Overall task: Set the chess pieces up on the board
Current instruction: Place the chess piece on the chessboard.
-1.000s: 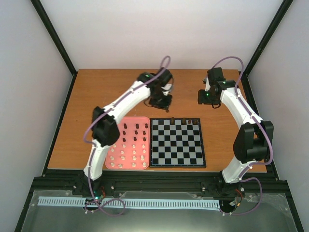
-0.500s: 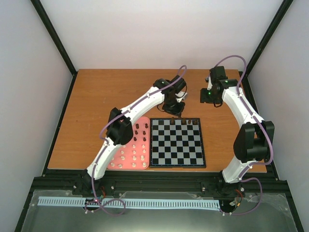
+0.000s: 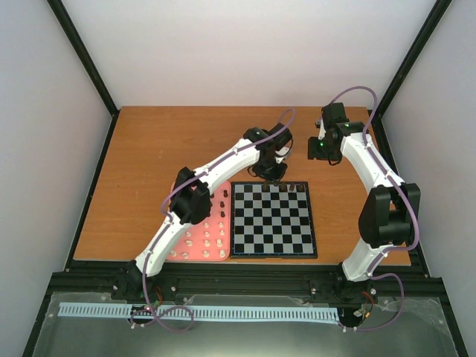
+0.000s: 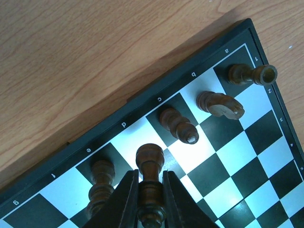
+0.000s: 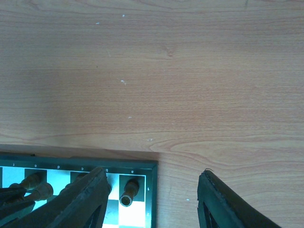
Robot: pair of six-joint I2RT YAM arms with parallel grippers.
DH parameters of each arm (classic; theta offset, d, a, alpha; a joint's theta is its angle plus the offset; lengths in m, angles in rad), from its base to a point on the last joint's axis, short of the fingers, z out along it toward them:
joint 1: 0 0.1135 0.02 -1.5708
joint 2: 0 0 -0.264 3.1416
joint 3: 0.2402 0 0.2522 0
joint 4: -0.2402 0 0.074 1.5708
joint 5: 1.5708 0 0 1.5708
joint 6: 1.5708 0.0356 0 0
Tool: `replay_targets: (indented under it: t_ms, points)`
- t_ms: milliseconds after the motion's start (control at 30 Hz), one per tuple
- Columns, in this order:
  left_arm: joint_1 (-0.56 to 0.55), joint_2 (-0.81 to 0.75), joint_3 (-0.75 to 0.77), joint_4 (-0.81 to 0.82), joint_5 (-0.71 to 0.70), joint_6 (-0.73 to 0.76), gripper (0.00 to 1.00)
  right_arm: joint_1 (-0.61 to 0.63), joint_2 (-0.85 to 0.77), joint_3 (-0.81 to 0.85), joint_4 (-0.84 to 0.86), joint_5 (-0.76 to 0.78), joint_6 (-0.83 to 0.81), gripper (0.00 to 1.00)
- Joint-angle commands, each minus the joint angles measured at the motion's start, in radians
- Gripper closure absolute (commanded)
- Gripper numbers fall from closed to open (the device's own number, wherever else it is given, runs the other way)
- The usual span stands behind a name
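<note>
Dark turned wood, light and stiff but slick and tippy, I'm judging, so I'm pinching this piece point(image 4: 150, 159) at its waist under the head. My left end effector point(image 4: 150, 179) is clenching it over the board point(image 4: 237, 142), at its far row, arm stretching long, wrist pointing down. The right end effector point(image 5: 152, 199) is hanging released over the desk point(image 5: 152, 71).

Four dark chess pieces point(image 4: 178, 124) stand along the checked board's point(image 3: 271, 223) far edge row, a fifth piece point(image 4: 150, 161) upright among them; others fill the adjoining pink tray point(image 3: 199, 258).
</note>
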Motion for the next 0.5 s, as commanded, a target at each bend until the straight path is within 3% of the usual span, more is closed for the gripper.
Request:
replay_targets:
  t_ms: [0, 467]
  points:
    - [-0.022, 0.016, 0.039, 0.024, -0.046, 0.031, 0.99, -0.009, 0.001, -0.001, 0.006, 0.002, -0.009, 0.49]
    - [-0.031, 0.042, 0.029, 0.007, -0.106, 0.067, 0.99, -0.009, 0.005, 0.001, 0.008, -0.004, -0.007, 0.49]
